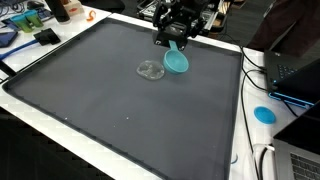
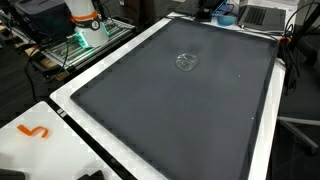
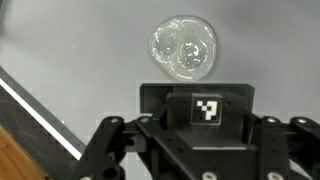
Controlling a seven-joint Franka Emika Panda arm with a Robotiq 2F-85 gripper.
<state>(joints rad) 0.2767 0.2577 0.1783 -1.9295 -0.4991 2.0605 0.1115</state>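
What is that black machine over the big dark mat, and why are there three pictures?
It is a robot arm with a pincer at its end for grabbing things. Two pictures come from cameras standing nearby; the third comes from a camera on the arm's wrist, looking down past the pincer. On the dark mat lies one clear round blob. A blue-green scoop hangs at the pincer's tip and looks held, though the grip itself is hidden. Beside the mat lie a blue disc and an orange hook.
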